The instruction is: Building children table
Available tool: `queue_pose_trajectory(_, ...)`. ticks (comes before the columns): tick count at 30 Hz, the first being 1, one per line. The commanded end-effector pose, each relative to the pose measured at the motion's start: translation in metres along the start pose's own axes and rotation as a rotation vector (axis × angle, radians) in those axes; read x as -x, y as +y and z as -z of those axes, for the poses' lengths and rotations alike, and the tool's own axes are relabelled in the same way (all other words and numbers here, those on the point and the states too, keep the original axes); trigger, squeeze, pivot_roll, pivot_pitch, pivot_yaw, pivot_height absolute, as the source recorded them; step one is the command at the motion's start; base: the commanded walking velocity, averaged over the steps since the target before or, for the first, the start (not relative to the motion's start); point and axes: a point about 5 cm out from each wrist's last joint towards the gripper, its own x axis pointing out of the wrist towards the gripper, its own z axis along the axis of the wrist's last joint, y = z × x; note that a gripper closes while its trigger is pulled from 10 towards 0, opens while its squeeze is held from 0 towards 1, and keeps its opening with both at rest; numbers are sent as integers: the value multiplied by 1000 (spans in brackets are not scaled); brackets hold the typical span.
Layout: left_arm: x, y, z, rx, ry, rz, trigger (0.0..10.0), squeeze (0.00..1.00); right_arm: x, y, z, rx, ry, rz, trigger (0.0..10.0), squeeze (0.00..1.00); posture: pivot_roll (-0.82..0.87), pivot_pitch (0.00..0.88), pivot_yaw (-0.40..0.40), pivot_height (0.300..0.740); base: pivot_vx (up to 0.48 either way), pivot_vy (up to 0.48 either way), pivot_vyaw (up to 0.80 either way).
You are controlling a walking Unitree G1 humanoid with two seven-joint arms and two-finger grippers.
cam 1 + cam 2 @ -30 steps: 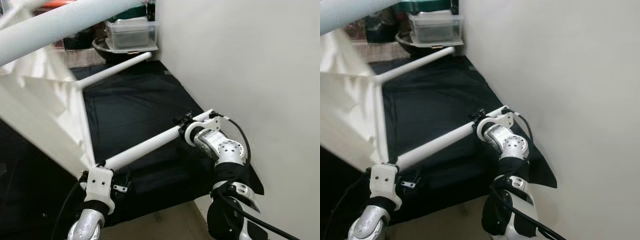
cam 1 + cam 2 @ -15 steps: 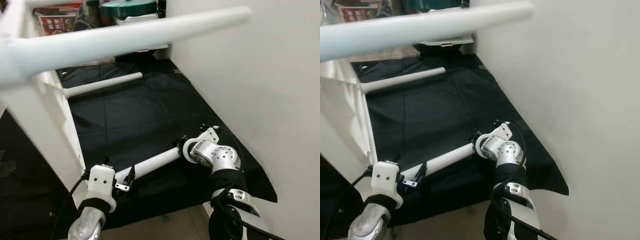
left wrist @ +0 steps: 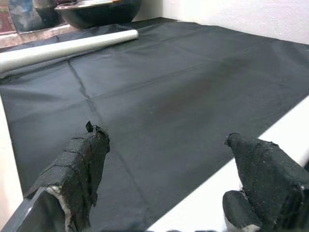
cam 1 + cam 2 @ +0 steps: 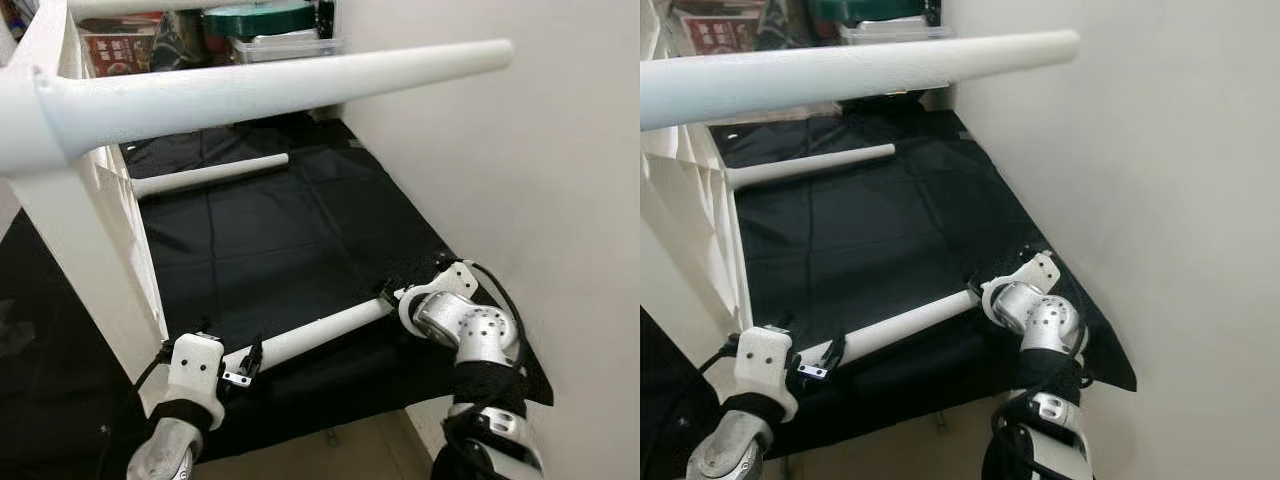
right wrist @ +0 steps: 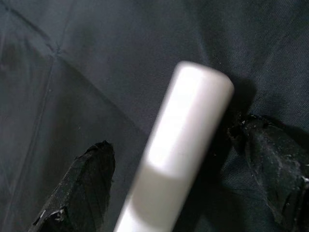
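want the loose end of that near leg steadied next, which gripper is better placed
Right, probably. The right gripper sits open at the free tip of the near table leg, one finger on each side. The left gripper is open at the leg's other end, beside the tabletop.

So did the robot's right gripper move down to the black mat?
Yes. The right gripper with the white leg sank toward the near edge of the black mat.

A plain white wall [image 4: 520, 170] runs along the right edge of a creased black floor sheet [image 4: 280, 230]. Beyond the sheet's far edge stands clutter — a dark bowl [image 3: 99, 10], what may be storage boxes [image 4: 275, 45]. Bare beige floor [image 4: 330, 455] shows at the near edge.
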Motion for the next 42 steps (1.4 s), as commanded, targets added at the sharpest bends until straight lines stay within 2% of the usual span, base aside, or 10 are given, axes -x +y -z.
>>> queue_pose_trajectory(1,4,6,5,-23,32,-8,10000,0,-6,-33,12,-21,74,119,10000,1000,73,0,-89,740,0,0,0)
queue_pose_trajectory(7,4,6,6,-27,34,-8,10000,0,5,-46,3,-93,75,132,10000,910,65,0,-84,740,0,0,0)
queue_pose_trajectory(8,4,5,6,-27,36,-4,10000,0,9,-45,-2,-102,62,117,10000,0,59,0,-81,740,0,0,0)
queue_pose_trajectory(13,5,5,7,-32,39,8,10000,0,19,-42,-14,-59,10,77,10000,0,56,0,-79,740,0,0,0)
queue_pose_trajectory(14,6,5,7,-37,40,18,10000,0,26,-36,-29,58,-79,41,10000,0,49,0,-72,740,0,0,0)
queue_pose_trajectory(15,6,5,7,-37,40,18,10000,0,26,-36,-29,58,-79,41,10000,0,49,0,-72,740,0,0,0)
queue_pose_trajectory(17,5,8,7,-52,43,33,10000,0,40,-16,-55,407,-322,-7,10000,0,52,0,-71,740,0,0,0)
queue_pose_trajectory(21,5,12,6,-68,39,41,10000,0,46,4,-56,586,-430,-68,10000,0,59,0,-72,740,0,0,0)
queue_pose_trajectory(39,23,45,2,-195,78,88,10000,0,43,7,-51,791,-465,-129,10000,0,77,0,-81,740,0,0,0)
queue_pose_trajectory(42,26,60,-1,-245,90,105,10000,0,40,9,-44,803,-452,-142,10000,0,88,0,-80,740,0,0,0)
